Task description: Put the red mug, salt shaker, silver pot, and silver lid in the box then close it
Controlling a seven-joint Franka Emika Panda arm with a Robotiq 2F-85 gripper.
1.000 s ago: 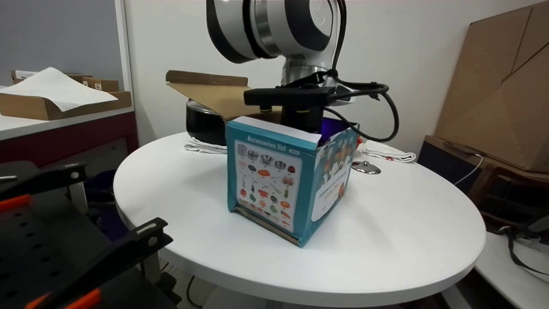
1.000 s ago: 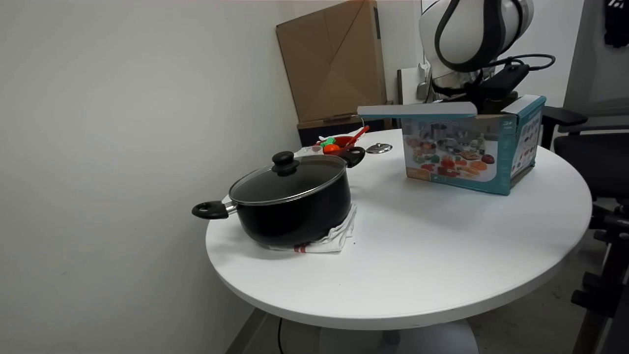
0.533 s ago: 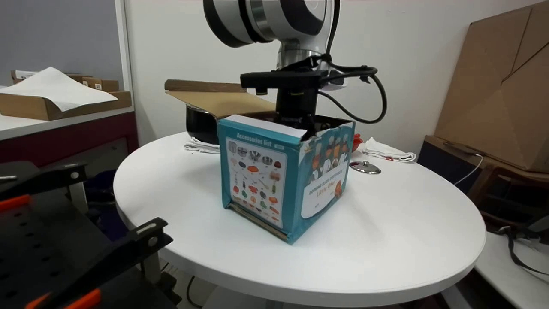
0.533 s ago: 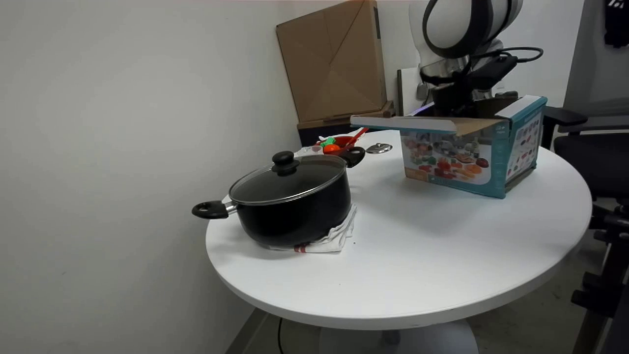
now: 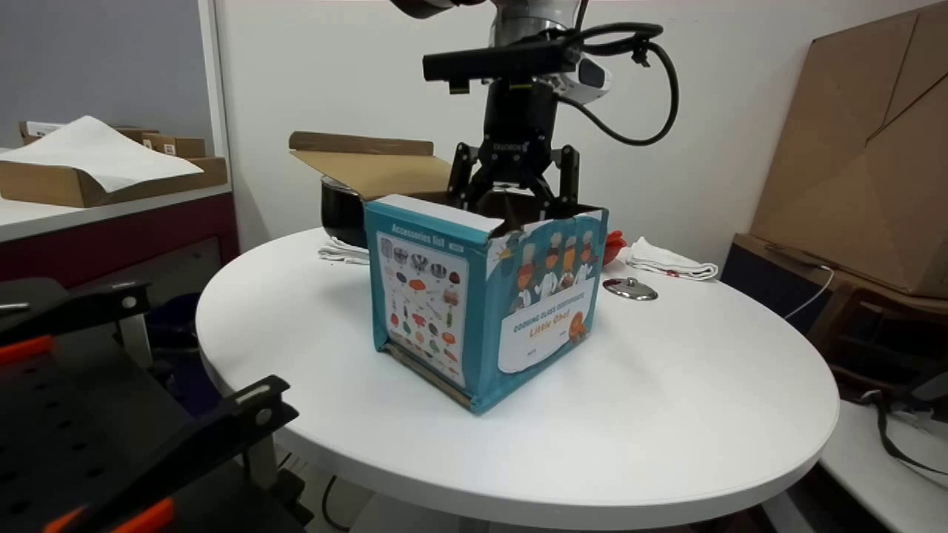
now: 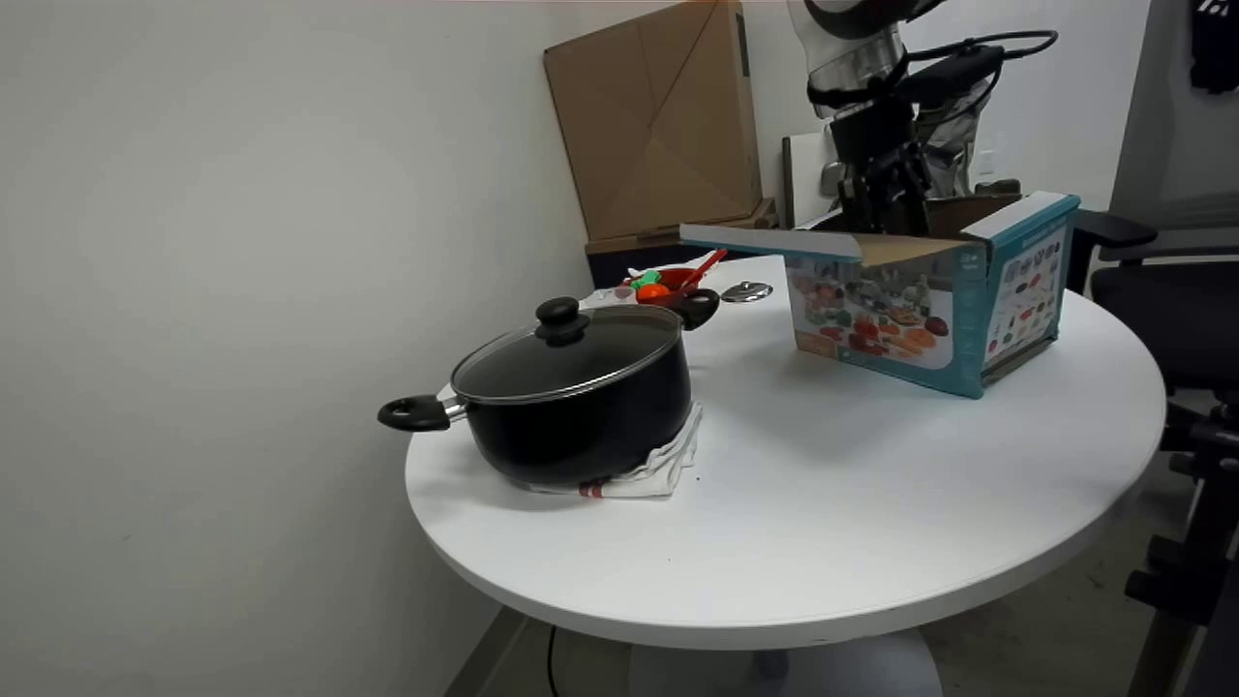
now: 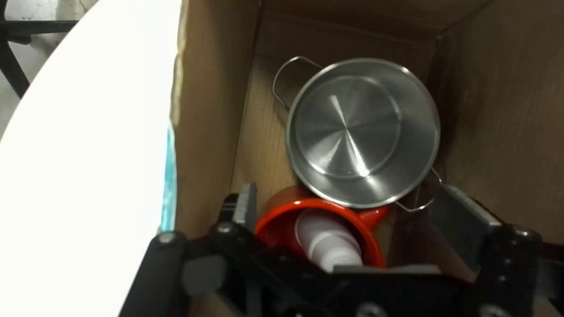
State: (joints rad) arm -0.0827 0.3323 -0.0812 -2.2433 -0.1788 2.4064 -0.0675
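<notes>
Looking down through the wrist view into a blue-sided, cube-shaped cardboard box (image 5: pixel 481 311), can see a round, shiny silver metal pot (image 7: pixel 363 132) with two wire handles, resting on the bottom. Right beside the pot, also inside the box, find a small, glossy red mug (image 7: pixel 282 229) with a side handle toward the pot; cannot tell whether touching. Within the mug, make out, seemingly, a white, rounded salt shaker (image 7: pixel 328 237). Above the mug, notice a black, two-fingered robot gripper (image 7: pixel 350 207) with fingers spread wide apart, pointing down at the box's open top in both exterior views. Outside the box, likewise in both exterior views, spot a small, round, knobbed silver metal lid (image 5: pixel 630 289) lying on a round white table (image 5: pixel 666 422), near a red bowl (image 6: pixel 675 277) of green and orange pieces (image 6: pixel 652 291). On the same table, find the box itself, upright, with a brown cardboard flap (image 5: pixel 392 170) folded outward. Well apart from the box, in an exterior view, see a wide black cooking pot (image 6: pixel 581 426) under a glass lid (image 6: pixel 610 348), set on a folded white cloth (image 6: pixel 668 469). Beyond the table, glimpse a large, tilted, plain brown carton (image 5: pixel 866 148).
</notes>
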